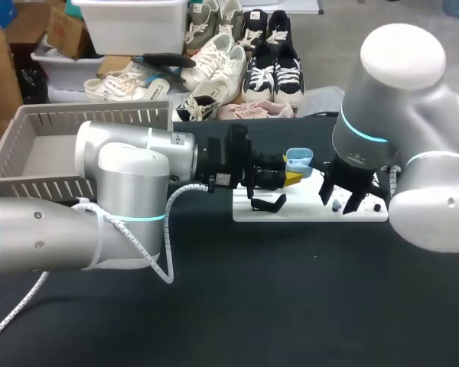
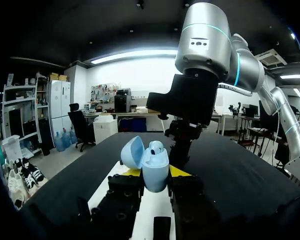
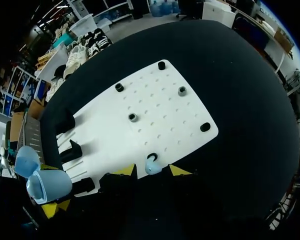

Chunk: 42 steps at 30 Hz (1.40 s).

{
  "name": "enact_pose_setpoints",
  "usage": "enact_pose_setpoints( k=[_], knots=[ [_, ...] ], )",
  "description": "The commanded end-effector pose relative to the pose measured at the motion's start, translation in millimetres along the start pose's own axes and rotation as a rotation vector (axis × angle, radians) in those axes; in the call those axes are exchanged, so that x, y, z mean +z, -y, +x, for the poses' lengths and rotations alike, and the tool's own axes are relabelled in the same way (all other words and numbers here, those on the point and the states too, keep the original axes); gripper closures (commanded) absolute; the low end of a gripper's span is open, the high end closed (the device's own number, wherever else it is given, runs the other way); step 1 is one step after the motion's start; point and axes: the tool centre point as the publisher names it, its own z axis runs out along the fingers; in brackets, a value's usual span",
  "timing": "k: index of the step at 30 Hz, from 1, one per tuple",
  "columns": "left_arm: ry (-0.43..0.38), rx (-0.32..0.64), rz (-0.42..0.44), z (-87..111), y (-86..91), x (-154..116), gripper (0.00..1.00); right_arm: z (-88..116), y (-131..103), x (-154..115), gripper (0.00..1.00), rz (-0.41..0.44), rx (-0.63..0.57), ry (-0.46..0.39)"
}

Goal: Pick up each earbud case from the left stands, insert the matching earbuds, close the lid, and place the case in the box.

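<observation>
The left gripper [image 2: 156, 173] pinches the lid-open earbud case [image 2: 155, 162] low on its body, up in the air by the white board [image 3: 160, 115]; the right gripper [image 3: 152, 171] has jaws spread astride a tiny earbud [image 3: 152, 165] on it, prob light, slick & hard, so pinch its flanks gently

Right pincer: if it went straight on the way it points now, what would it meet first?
Most likely the light blue earbud, which lies just ahead of the right pincer, in line with the gap between its yellow tips, on the white board. How much gap remains is hard to judge.
</observation>
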Motion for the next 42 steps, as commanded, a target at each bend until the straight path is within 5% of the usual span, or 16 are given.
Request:
enact_pose_setpoints(
  k=[1, 34, 42],
  knots=[
    [0.003, 0.001, -0.001, 0.7, 0.0, -0.2, 1.0, -1.3, -0.6, 0.9, 0.65, 0.002, 0.002, -0.004],
    [0.003, 0.001, -0.001, 0.7, 0.0, -0.2, 1.0, -1.0, 0.3, 7.4, 0.75, 0.005, 0.017, -0.032],
    [0.003, 0.001, -0.001, 0.7, 0.0, -0.2, 1.0, -1.2, 0.7, 8.8, 0.9, 0.006, 0.018, -0.037]
  ],
)
